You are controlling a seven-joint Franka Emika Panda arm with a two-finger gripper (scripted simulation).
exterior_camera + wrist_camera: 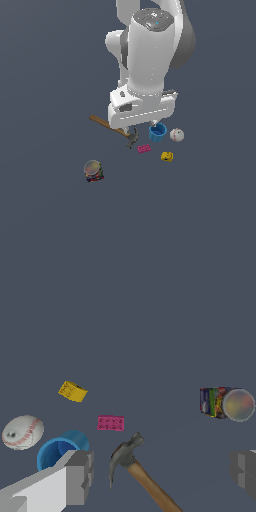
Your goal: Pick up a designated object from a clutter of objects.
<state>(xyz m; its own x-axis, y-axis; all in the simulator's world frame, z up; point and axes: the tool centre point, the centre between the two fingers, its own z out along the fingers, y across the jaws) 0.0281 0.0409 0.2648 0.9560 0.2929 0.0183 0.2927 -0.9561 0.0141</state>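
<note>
Yellow toy block (167,157) (72,391) lies untouched on the floor, well apart from the claw (162,471), beyond the pink brick (110,423). Claw is spread wide, empty, straddling the hammer (137,471).

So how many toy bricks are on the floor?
2. The pink brick lies just beside the hammer head. The yellow block lies below the white ball. The arm could hide more.
</note>
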